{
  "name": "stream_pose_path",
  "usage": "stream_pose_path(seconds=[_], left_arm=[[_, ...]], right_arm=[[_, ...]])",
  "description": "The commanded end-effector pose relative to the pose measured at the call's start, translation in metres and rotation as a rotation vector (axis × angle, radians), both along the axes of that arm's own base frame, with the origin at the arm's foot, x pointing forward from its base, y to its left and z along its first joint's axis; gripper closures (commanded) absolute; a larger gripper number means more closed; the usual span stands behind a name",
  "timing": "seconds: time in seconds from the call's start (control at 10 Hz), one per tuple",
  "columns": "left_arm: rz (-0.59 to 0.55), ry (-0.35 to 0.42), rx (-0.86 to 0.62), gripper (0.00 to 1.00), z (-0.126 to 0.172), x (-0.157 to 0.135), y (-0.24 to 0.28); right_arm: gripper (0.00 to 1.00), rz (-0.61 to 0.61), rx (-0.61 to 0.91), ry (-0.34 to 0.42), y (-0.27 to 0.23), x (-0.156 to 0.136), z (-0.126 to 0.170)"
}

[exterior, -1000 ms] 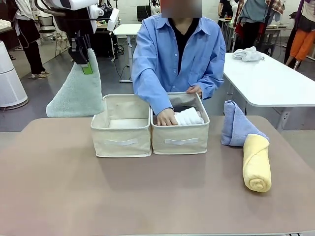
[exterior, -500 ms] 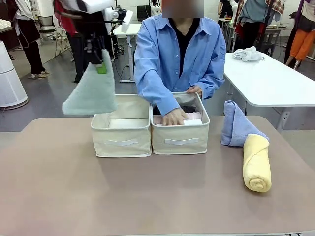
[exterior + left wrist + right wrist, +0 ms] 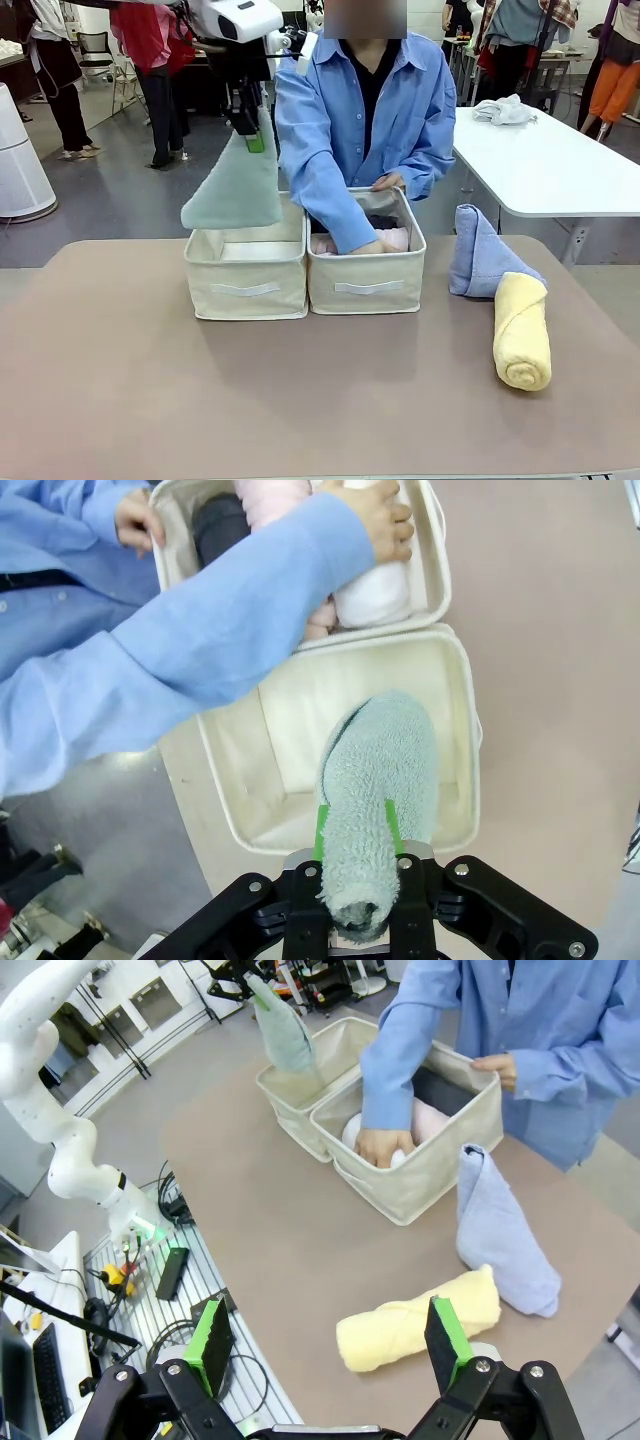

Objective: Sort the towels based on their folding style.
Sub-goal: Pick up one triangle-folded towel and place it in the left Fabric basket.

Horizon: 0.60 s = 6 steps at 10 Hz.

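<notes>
**Green cone swung over the left bin**

Since a second ago the left arm has carried the pale green cone towel (image 3: 235, 190) from beyond the desk's left side to a spot above the left bin (image 3: 245, 290). The left pincer (image 3: 255, 142) is pinching the cone by its narrow tip, green pads pressed to either side. The wide end hangs down at the bin's far rim. From the left wrist camera the cone (image 3: 385, 770) hangs straight over this bin's open inside, which has only its pale lining in it.

Over the same second the person's hand (image 3: 375, 245) has sunk deeper into the right bin (image 3: 368, 288). There it rests on the white roll (image 3: 375, 590), beside the pink roll (image 3: 275, 495) and the dark grey roll (image 3: 222, 525). The person's other hand (image 3: 388, 182) holds that bin's far rim.

On the desk (image 3: 120, 400), right of the bins, the light blue cone (image 3: 480, 255) stands upright. The yellow roll (image 3: 522, 330) lies just in front of it, touching its base. The right pincer (image 3: 328, 1343) hovers above that side of the desk, fingers spread wide and holding nothing.
</notes>
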<state>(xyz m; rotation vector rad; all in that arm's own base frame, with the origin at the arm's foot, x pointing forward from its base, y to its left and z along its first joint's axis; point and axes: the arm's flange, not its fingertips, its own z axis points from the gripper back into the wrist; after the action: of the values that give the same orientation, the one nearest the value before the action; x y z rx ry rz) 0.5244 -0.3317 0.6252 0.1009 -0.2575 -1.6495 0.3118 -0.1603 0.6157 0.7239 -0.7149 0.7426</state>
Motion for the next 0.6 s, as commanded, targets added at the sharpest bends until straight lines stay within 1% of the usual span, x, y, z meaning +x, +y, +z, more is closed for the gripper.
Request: stream_pose_path(seconds=[0.0, 0.3, 0.5], left_arm=[[-0.005, 0.009, 0.02, 0.81, -0.005, 0.01, -0.012], [-0.021, 0.065, 0.02, 0.81, -0.044, 0.014, -0.02], [-0.013, 0.095, 0.01, 0.81, -0.065, 0.011, -0.025]], right_arm=[[0.0, 0.009, 0.013, -0.011, 0.001, 0.0, -0.001], [0.0, 0.009, 0.013, -0.011, 0.001, 0.0, -0.001], [0.0, 0.009, 0.013, -0.011, 0.001, 0.0, -0.001]])
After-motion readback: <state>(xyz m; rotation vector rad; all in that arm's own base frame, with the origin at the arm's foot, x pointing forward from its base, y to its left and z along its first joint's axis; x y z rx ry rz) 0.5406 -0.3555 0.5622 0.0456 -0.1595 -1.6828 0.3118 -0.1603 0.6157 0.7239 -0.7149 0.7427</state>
